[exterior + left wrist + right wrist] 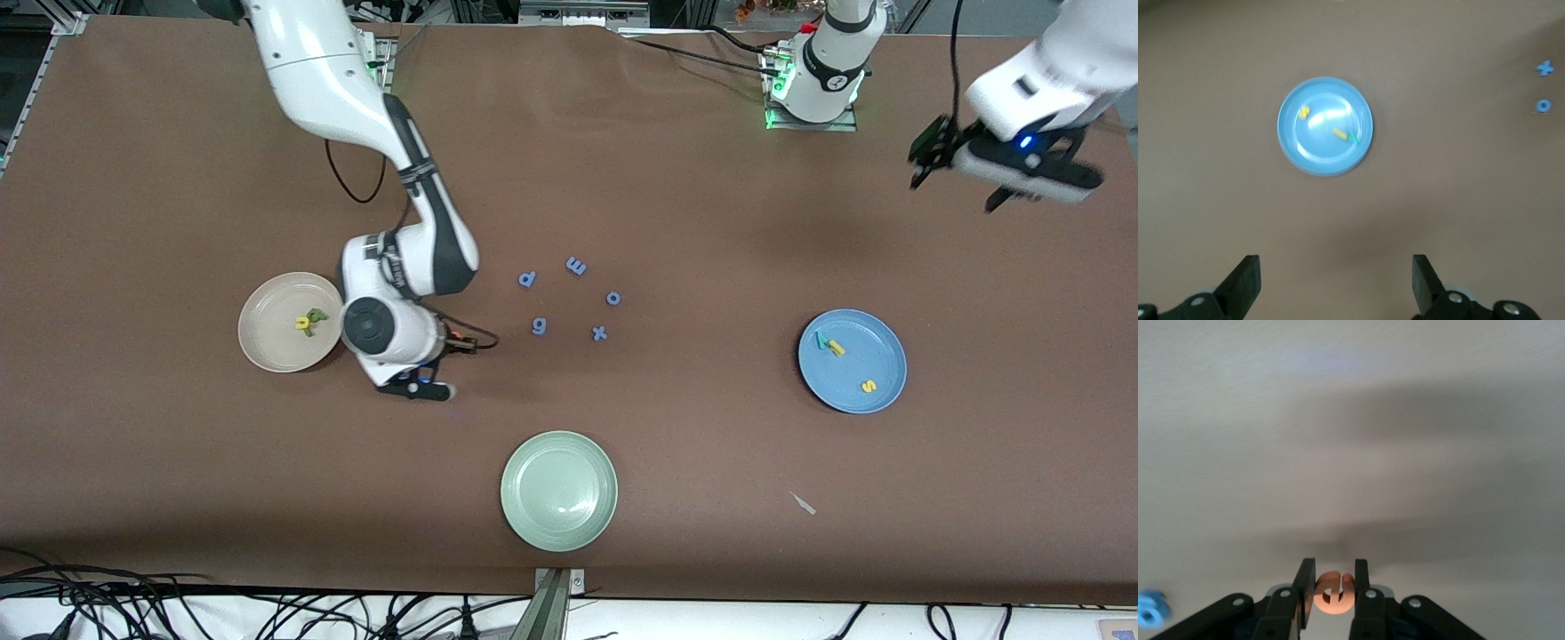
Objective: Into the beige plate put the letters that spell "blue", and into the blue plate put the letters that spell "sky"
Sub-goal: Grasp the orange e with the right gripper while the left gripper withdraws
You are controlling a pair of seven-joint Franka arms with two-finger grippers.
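Right gripper (425,388) low over bare table just beside beige plate (267,348), fingers hidden under wrist in front view. Beige plate holds small yellow and green foam letters (308,321), clumped, count unclear. Blue plate (876,369) holds yellow s (869,386), yellow k (837,348), teal y (823,340): sky looks done. Left gripper (965,169) is high, toward its own end of table

Left wrist view: jaws wide apart, nothing between; glossy blue plate below

Right wrist view: fingers (1305,590) clamped on orange e (1332,592), matte foam, flat cutout. Judgement: e into beige plate is last step
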